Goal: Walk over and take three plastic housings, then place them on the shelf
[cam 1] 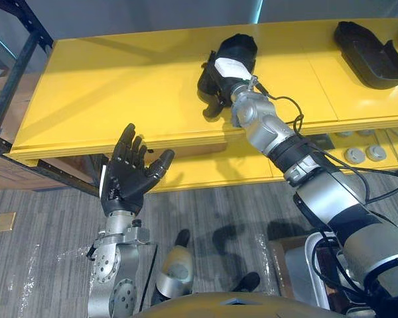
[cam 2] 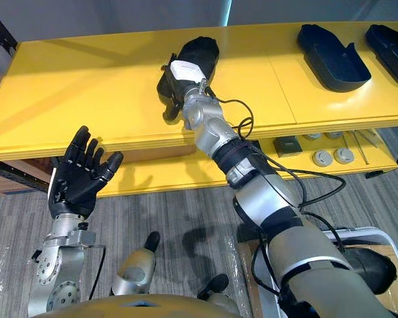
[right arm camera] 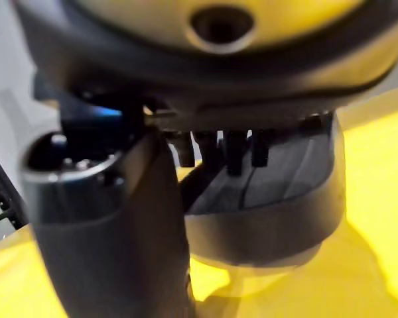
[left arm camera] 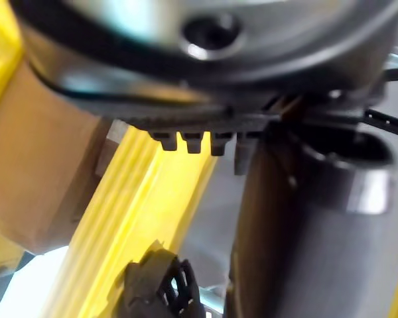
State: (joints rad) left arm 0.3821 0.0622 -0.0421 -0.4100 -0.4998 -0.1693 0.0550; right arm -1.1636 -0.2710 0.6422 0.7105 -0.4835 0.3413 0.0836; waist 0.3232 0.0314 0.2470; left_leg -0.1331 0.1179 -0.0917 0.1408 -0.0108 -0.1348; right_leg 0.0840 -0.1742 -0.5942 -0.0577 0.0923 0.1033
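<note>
floor point(cam 1: 46, 225): grey planks | cardboard box point(left arm camera: 40, 172): brown | round discs point(cam 2: 323, 158): grey, side by side | white bin point(cam 2: 378, 233): lower right

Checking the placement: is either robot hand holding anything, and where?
Right robot hand is open at a black housing, not gripping it yet; left robot hand is empty.

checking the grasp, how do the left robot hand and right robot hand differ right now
The left robot hand is open and spread; the right robot hand is also open and spread, at a black housing. The left holds nothing out in front of the yellow shelf; the right rests on top of it. Both are dark.
</note>
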